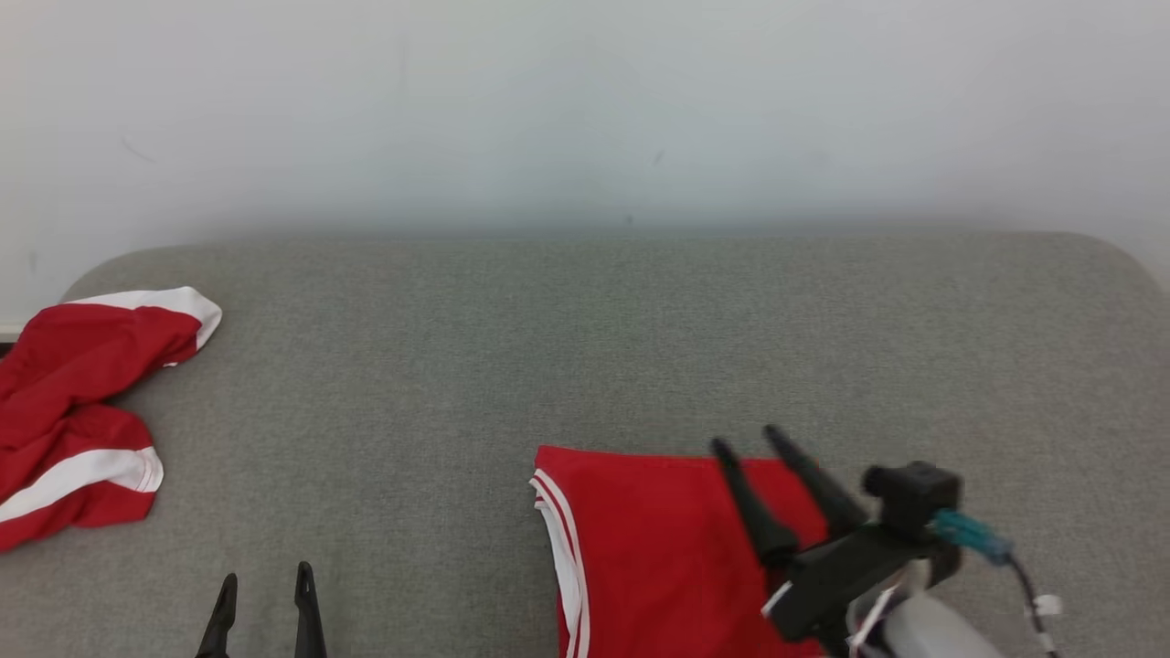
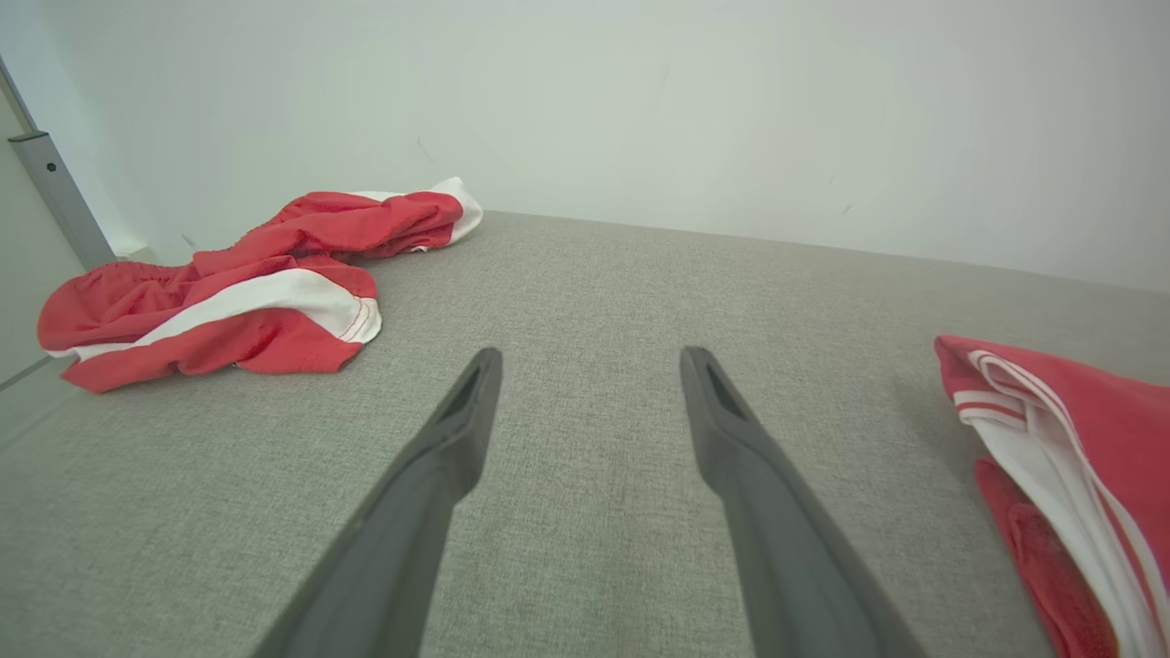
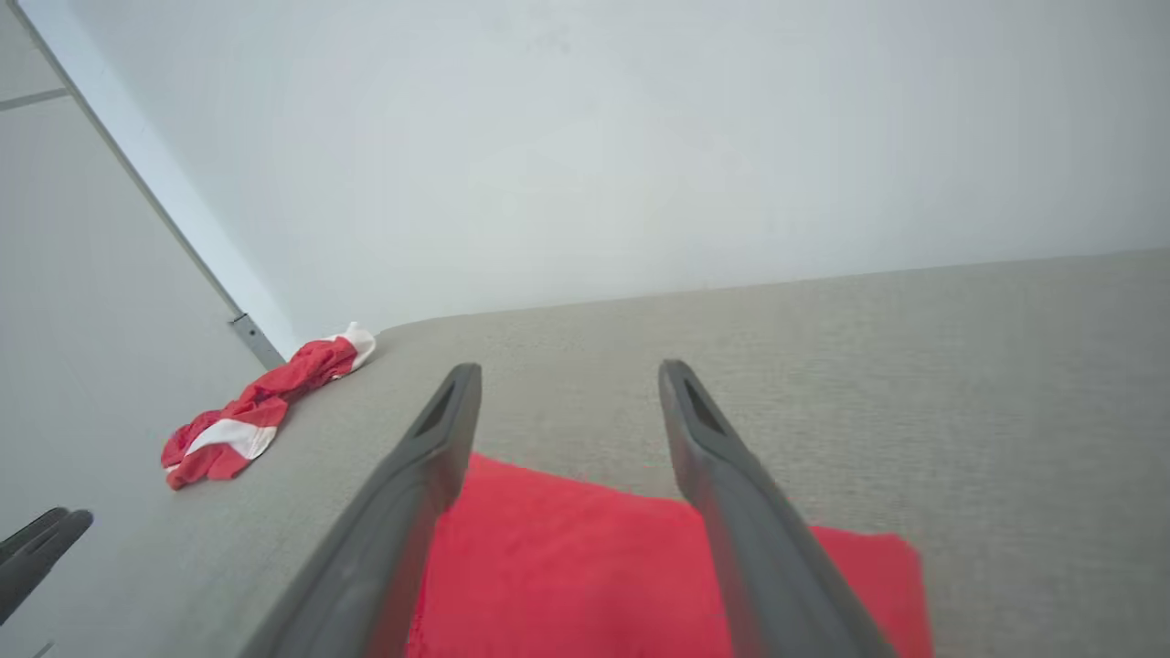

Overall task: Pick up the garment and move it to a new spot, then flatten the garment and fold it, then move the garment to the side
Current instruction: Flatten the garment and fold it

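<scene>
The robot's right claw is hanging over the far edge of a folded red garment, its two dark fingers spread apart and gripping nothing; the tips are not touching the cloth. The garment is lying flat on the grey fabric-covered bench, at the near side and right of centre, with white-and-red striped trim running down its left edge. In the right wrist view the open claw is pointing across the red cloth toward a pale wall. The left claw is waiting at the near left over bare bench, its fingers also apart and empty, well clear of the folded garment. A crumpled red garment with white bands is lying at the bench's far left edge.
</scene>
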Tool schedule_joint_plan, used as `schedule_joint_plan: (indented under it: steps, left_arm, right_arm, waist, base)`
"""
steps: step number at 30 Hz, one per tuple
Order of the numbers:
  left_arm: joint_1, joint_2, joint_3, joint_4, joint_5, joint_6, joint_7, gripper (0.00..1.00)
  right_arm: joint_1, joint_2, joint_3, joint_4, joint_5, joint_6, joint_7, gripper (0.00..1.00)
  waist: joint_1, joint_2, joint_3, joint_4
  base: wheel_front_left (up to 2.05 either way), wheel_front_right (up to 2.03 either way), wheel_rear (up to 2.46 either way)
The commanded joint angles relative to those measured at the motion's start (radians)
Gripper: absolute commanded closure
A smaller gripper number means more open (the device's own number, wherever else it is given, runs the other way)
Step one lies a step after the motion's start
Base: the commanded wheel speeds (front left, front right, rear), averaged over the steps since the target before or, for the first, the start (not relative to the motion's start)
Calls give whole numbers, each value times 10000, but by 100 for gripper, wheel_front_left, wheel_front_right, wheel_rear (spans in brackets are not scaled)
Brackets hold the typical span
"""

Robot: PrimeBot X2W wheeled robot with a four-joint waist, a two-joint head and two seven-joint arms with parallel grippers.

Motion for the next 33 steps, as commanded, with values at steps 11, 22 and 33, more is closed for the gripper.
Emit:
schedule_joint_plan:
  steps: [11,22,33]
  left_arm:
    - [281,15,403,-456,232,66,-35,0]
    - [513,275,617,-1201,760,293,-35,0]
    - [1010,591,228,-1297,1347,266,-35,0]
  right_arm:
    - [1082,-555,-2823,-1010,-1798,-25,-773,0]
    - [2904,642,-4509,-2767,-3419,-25,-787,0]
    - [3855,1252,-4611,-3058,-4493,-25,-786,0]
  waist:
    - [0,0,-88,-809]
    - [0,0,-235,-1086]
    - [0,0,-530,-956]
  base:
    - [0,0,0]
    - [0,0,0]
    - [0,0,0]
